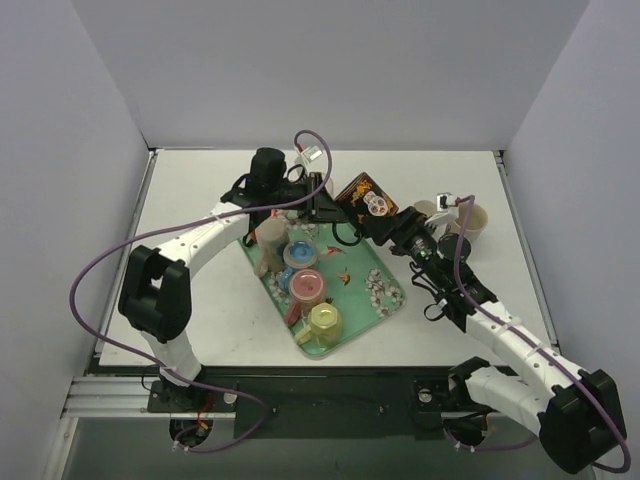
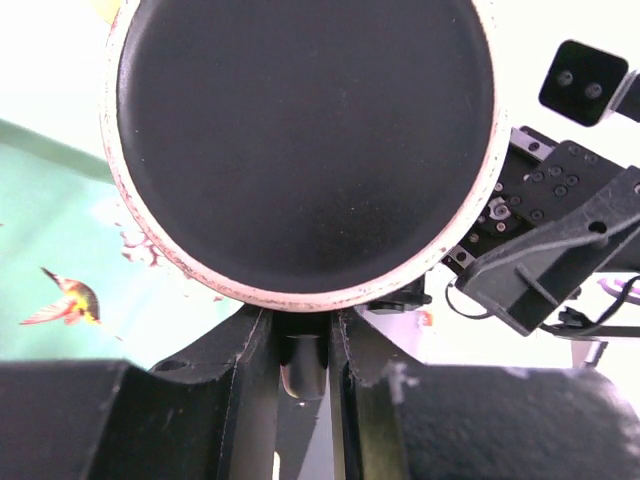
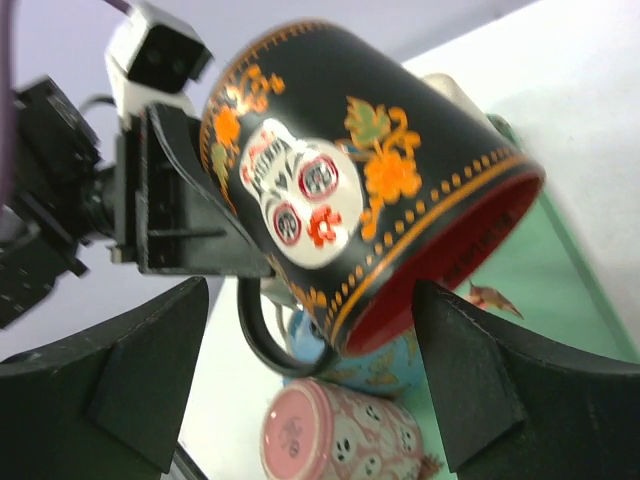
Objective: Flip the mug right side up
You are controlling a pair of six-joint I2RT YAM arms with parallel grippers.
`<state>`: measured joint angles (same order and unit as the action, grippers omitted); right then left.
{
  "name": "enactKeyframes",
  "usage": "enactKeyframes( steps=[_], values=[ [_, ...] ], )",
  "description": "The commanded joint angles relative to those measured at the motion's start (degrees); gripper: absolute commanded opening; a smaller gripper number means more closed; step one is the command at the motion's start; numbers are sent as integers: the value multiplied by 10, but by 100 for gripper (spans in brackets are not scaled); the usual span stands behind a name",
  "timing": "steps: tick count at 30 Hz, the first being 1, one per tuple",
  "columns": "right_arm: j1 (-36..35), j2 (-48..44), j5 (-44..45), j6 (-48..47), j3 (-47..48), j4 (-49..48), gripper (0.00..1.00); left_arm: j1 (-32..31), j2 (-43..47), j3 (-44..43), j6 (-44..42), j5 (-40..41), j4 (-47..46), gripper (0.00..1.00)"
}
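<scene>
mug (image 1: 367,197) is being held in the air just past the tray's (image 1: 352,300) far edge, tilted on its side, mouth aimed sideways toward the right gripper. left gripper (image 2: 302,340) is being pressed together on what looks like the handle (image 3: 258,335): a thin dark bar is being pinched between its fingers (image 2: 240,400), right under the mug's base. right gripper (image 3: 312,300) is being held spread wide, one finger on each side of the mug body. Contact can't be confirmed.

Step is being read as a mid-air re-grip for the flip. Right fingers should be closed across the middle of the wall, off the lip, before the handle is let go. The roll should be done high above the tray so the pink cup (image 3: 330,435) on it isn't clipped.

Materials: glossy black glazed ceramic, painted skull and orange flowers, red inside, pale ring around a flat base. Slick round wall, so slip is being judged likely under a light squeeze.
</scene>
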<state>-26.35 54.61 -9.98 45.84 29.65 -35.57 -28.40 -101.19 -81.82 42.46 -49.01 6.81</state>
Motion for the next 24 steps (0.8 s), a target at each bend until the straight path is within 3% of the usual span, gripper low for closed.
enactKeyframes(
  steps=[1,3,5,6,7,10,11,12,14,16,20,23,24],
  values=[
    [-6,28,-1,32,23,-169,76,-3,57,19,90,-78,-186,0],
    [-12,57,-21,50,40,-225,69,-10,57,19,91,-81,-192,0],
    [-18,84,-36,63,61,-258,53,-14,57,20,90,-81,-195,0],
    [-22,96,-40,67,70,-260,40,-17,56,24,92,-83,-199,0],
    [-24,102,-48,67,83,-266,34,-17,55,25,93,-84,-207,0],
    [-27,107,-56,60,104,-233,3,-9,49,20,74,-86,-195,0],
    [-27,104,-47,52,109,-207,0,-5,43,9,49,-81,-169,1],
    [-27,91,-24,30,123,-140,0,1,39,3,33,-76,-146,23],
    [-27,75,25,-17,162,19,0,12,30,-24,-38,-37,-33,51],
    [-27,72,67,-63,207,136,0,19,23,-56,-122,19,65,66],
    [-26,111,122,-138,308,293,0,19,29,-93,-250,129,146,75],
    [-6,186,127,-174,375,354,0,16,39,-115,-327,195,184,76],
    [0,206,117,-180,429,423,0,15,43,-120,-344,212,204,76]
  ],
)
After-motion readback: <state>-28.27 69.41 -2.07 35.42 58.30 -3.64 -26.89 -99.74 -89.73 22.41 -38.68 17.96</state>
